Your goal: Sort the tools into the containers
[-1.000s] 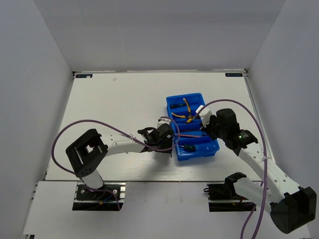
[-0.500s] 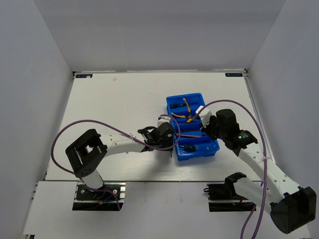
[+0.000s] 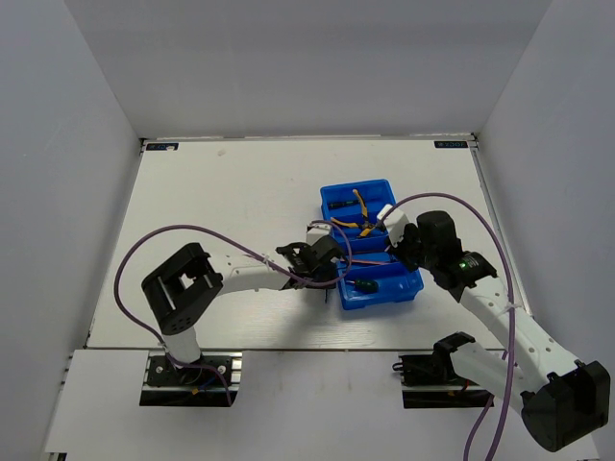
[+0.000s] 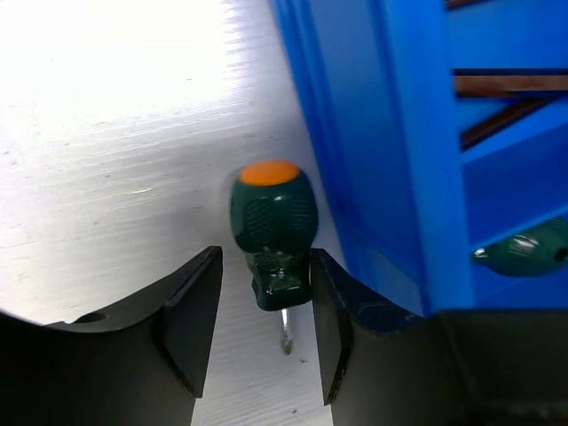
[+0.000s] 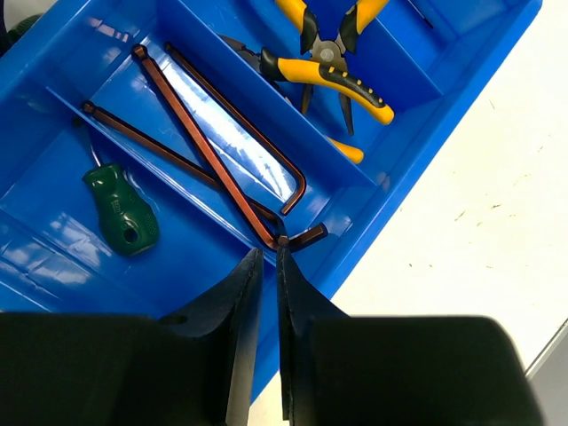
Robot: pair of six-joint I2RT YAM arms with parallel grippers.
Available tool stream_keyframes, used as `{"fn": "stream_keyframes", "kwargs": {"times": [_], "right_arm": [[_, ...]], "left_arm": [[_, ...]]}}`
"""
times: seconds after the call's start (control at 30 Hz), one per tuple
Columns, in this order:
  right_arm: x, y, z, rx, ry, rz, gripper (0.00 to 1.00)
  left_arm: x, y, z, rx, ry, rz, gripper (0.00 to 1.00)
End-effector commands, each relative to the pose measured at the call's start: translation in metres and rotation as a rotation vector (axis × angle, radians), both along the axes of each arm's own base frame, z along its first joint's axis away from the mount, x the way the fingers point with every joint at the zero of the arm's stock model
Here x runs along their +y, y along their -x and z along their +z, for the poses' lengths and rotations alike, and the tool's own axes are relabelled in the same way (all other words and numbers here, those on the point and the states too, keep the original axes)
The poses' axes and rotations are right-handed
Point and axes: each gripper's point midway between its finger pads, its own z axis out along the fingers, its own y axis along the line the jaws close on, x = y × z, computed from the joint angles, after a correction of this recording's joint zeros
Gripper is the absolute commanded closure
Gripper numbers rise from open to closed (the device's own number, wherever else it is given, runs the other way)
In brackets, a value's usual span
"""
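A stubby green tool with an orange cap [image 4: 273, 222] lies on the table against the near left outer wall of the blue tray [image 4: 390, 160]. My left gripper [image 4: 264, 266] is open, its jaws on either side of the tool's neck; in the top view it [image 3: 333, 272] is at the tray's [image 3: 357, 184] near left corner. My right gripper [image 5: 269, 256] is shut and empty over the tray [image 5: 417, 169], its tips at the bend of two brown hex keys [image 5: 213, 151]. Yellow pliers [image 5: 333, 67] and another green tool [image 5: 120, 209] lie in other compartments.
A thin dark screwdriver [image 3: 338, 204] lies in the tray's far compartment. Purple cables loop from both arms over the table. White walls close the table on three sides.
My left gripper has barely moved, still at the tray's near left corner. The right arm has not moved.
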Motion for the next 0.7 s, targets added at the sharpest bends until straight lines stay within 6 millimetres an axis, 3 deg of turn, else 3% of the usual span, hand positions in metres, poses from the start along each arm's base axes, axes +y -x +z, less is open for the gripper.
{"fn": "stream_keyframes", "kwargs": {"times": [0.0, 0.23, 0.37, 0.5, 0.67], "right_arm": [[0.003, -0.002, 0.008, -0.032, -0.034, 0.000, 0.82], [0.003, -0.003, 0.008, -0.032, -0.035, -0.001, 0.82], [0.003, -0.002, 0.008, -0.029, -0.037, -0.002, 0.82], [0.003, -0.003, 0.009, -0.030, -0.038, -0.003, 0.82], [0.002, -0.002, 0.010, -0.032, -0.040, -0.006, 0.82]], "left_arm": [[0.003, -0.007, 0.009, -0.026, -0.014, 0.054, 0.45], [0.025, -0.002, -0.002, -0.009, -0.107, 0.091, 0.48], [0.036, -0.004, 0.000, -0.027, -0.123, 0.101, 0.55], [0.043, -0.005, -0.008, -0.019, -0.168, 0.081, 0.64], [0.050, -0.004, -0.012, -0.012, -0.226, 0.068, 0.89]]}}
